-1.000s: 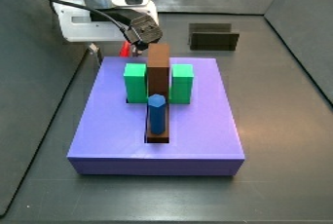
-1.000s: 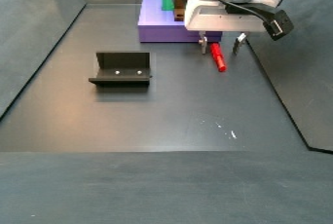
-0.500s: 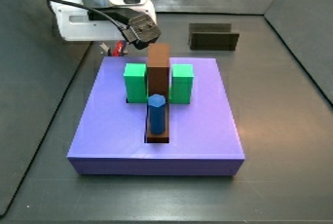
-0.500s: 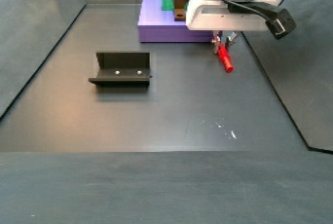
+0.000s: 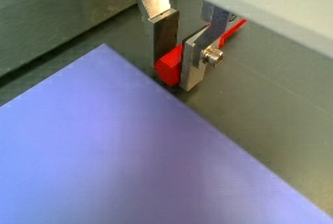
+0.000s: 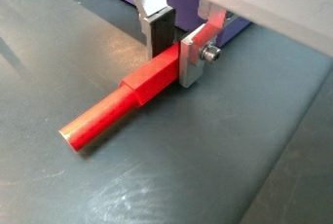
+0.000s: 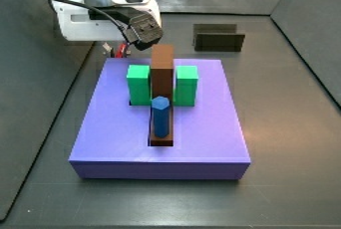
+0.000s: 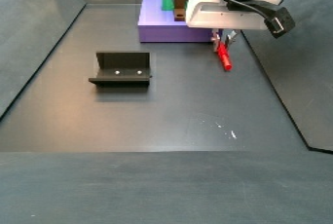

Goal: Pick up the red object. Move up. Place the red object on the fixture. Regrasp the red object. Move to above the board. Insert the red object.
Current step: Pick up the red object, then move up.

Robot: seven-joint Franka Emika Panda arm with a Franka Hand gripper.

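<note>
My gripper (image 6: 173, 62) is shut on the six-sided end of the red object (image 6: 111, 111), a thin red peg whose round end sticks out low over the dark floor. In a side view the gripper (image 8: 223, 39) and the red object (image 8: 224, 58) are beside the edge of the purple board (image 8: 159, 29). A wrist view shows the red object (image 5: 169, 66) between my fingers, right by the board (image 5: 104, 140). The fixture (image 8: 120, 69) stands apart on the floor, also seen as the fixture (image 7: 218, 38) behind the board (image 7: 193, 123).
On the board stand two green blocks (image 7: 139, 82), a brown bar (image 7: 163, 69) and a blue upright cylinder (image 7: 160, 115). Dark walls enclose the floor on all sides.
A second ago my fingers stood spread either side of the red object. They have since shut on it. The arm has barely moved.
</note>
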